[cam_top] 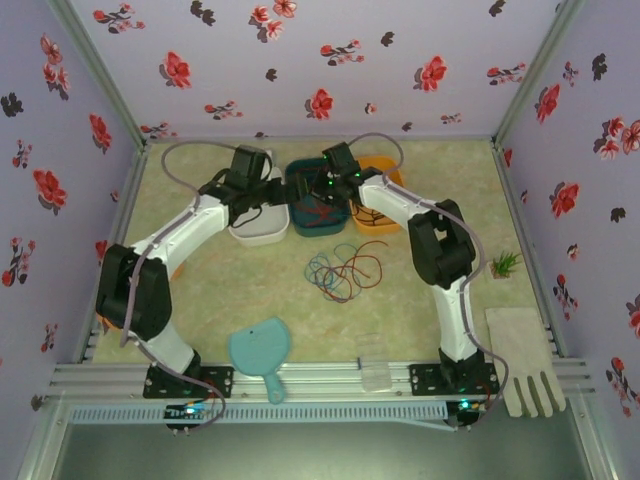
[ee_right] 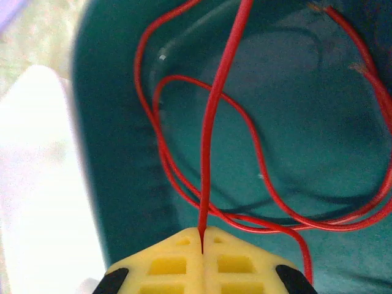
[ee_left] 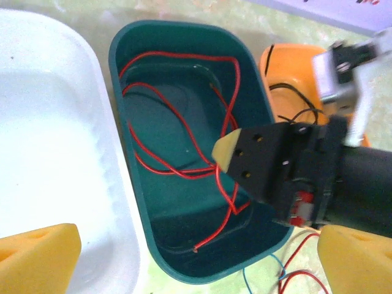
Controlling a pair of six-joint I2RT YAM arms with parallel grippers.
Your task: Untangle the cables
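Right wrist view, right jaws clenched on red cable (ee_right: 204,202), left jaws released wide

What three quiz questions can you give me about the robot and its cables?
1. True or false: the right gripper pinches a blue cable.
2. Fill in: the black cable lies in the ___ bin.
3. The left gripper is: A open, B shut, C holding a cable.
Key: 1 false, it pinches the red cable; 2 orange; 3 A.
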